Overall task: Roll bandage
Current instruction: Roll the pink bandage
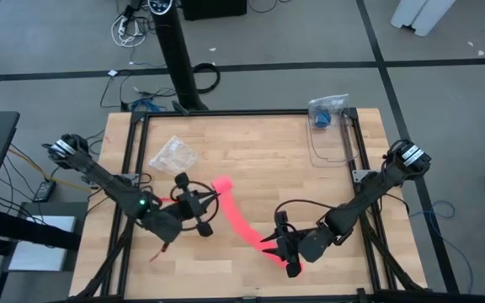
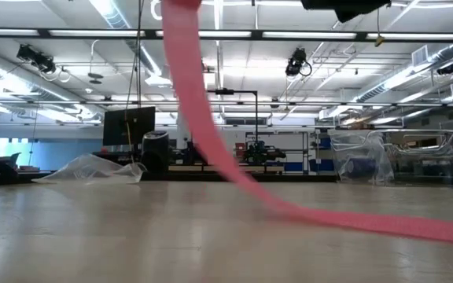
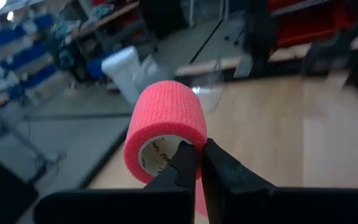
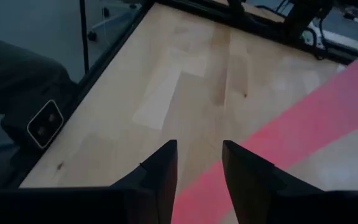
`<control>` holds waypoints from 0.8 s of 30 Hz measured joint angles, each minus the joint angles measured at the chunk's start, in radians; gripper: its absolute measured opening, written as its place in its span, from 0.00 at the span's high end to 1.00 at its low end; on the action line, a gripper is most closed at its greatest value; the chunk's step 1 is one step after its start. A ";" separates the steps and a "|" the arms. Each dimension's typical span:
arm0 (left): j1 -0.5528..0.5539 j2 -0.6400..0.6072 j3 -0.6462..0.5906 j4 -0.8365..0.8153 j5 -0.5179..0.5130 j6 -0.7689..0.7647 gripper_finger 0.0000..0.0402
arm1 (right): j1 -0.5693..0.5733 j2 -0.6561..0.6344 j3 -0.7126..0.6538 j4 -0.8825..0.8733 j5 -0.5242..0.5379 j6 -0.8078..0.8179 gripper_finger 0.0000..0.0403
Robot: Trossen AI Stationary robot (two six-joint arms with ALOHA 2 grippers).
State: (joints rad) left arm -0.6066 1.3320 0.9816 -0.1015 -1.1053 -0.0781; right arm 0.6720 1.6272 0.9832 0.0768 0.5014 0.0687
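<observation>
Left gripper (image 3: 199,163) jaws pinch bright pink fabric bandage roll (image 3: 165,129) wall. Right gripper (image 4: 199,163) jaws open beside its tail; tail may slip, loosening winding.

Bandage (image 1: 236,220) — bright pink-red; table (image 1: 259,151) — pale wood.

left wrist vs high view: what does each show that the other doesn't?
Left wrist only: the bright pink-red bandage roll's white printed core, with the left gripper shut on the roll's rim.
High only: the unrolled pink strip running across the wooden table to the right gripper, plus the crinkled clear plastic bag.
Both: the roll, the left gripper, the table, and the clear plastic container.
</observation>
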 joint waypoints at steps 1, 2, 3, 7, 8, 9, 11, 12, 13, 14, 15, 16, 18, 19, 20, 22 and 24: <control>0.000 -0.006 0.027 -0.019 0.000 0.031 0.97 | 0.000 0.000 -0.002 -0.004 -0.001 0.005 0.68; 0.000 -0.014 0.052 -0.048 0.000 0.063 0.97 | 0.001 0.000 -0.003 -0.023 -0.002 0.013 0.68; -0.001 -0.019 0.081 -0.083 0.000 0.089 0.97 | 0.004 0.000 -0.003 -0.051 -0.002 0.025 0.68; -0.001 -0.027 0.202 -0.205 -0.002 0.156 0.97 | 0.020 0.000 -0.003 -0.130 -0.005 0.112 0.67; -0.001 -0.025 0.232 -0.237 -0.001 0.172 0.97 | 0.024 0.000 -0.003 -0.139 -0.005 0.122 0.66; -0.001 -0.024 0.260 -0.259 0.000 0.183 0.97 | 0.031 0.000 -0.004 -0.143 0.000 0.126 0.66; -0.001 -0.024 0.309 -0.288 -0.002 0.210 0.97 | 0.043 0.000 -0.003 -0.142 0.011 0.127 0.65; -0.001 -0.024 0.331 -0.297 -0.001 0.228 0.97 | 0.049 -0.001 -0.003 -0.143 0.014 0.125 0.65; -0.001 -0.024 0.353 -0.310 -0.001 0.245 0.97 | 0.056 -0.003 -0.003 -0.147 0.017 0.123 0.65; -0.002 -0.023 0.376 -0.331 -0.001 0.263 0.97 | 0.062 -0.005 -0.003 -0.150 0.018 0.122 0.65; -0.005 -0.023 0.399 -0.351 0.000 0.276 0.97 | 0.066 -0.007 -0.003 -0.149 0.018 0.123 0.65; -0.009 -0.023 0.418 -0.366 -0.001 0.280 0.97 | 0.071 -0.007 -0.003 -0.153 0.018 0.129 0.65; -0.010 -0.024 0.443 -0.401 -0.001 0.280 0.97 | 0.075 -0.003 -0.003 -0.177 -0.002 0.140 0.65; -0.011 -0.024 0.447 -0.414 -0.001 0.278 0.97 | 0.075 0.002 -0.003 -0.190 -0.020 0.144 0.65; -0.011 -0.024 0.447 -0.425 0.001 0.273 0.97 | 0.075 0.008 -0.003 -0.213 -0.040 0.146 0.65; -0.010 -0.023 0.447 -0.455 0.010 0.246 0.97 | 0.074 0.024 -0.003 -0.241 -0.072 0.148 0.66; -0.012 -0.023 0.442 -0.483 0.010 0.206 0.97 | 0.066 0.043 -0.003 -0.259 -0.101 0.148 0.66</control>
State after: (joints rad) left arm -0.6186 1.3092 1.4232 -0.5841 -1.0953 0.1280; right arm 0.7382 1.6700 0.9798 -0.1818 0.4006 0.2167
